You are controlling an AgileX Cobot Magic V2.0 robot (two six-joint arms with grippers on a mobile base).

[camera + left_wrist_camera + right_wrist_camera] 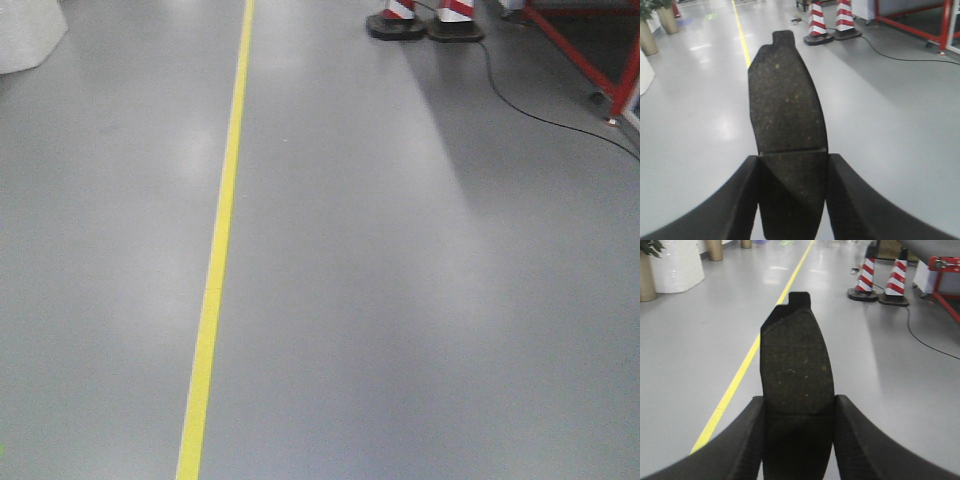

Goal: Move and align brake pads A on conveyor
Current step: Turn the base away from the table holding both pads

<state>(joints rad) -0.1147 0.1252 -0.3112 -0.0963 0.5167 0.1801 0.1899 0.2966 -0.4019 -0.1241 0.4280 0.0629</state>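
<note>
In the left wrist view my left gripper [793,167] is shut on a brake pad A [786,100], a dark-grey speckled oblong pad with a thin groove across its middle, sticking forward above the grey floor. In the right wrist view my right gripper [798,407] is shut on another brake pad A [796,360], which also points forward with its tabbed backing plate at the far end. The conveyor belt is out of view. Neither gripper appears in the front view.
A yellow floor line [218,250] runs ahead on the grey floor. Two red-and-white cones [425,18] stand at the far right beside a red metal frame [585,55], with a black cable [540,112] on the floor. A white object [25,35] sits far left.
</note>
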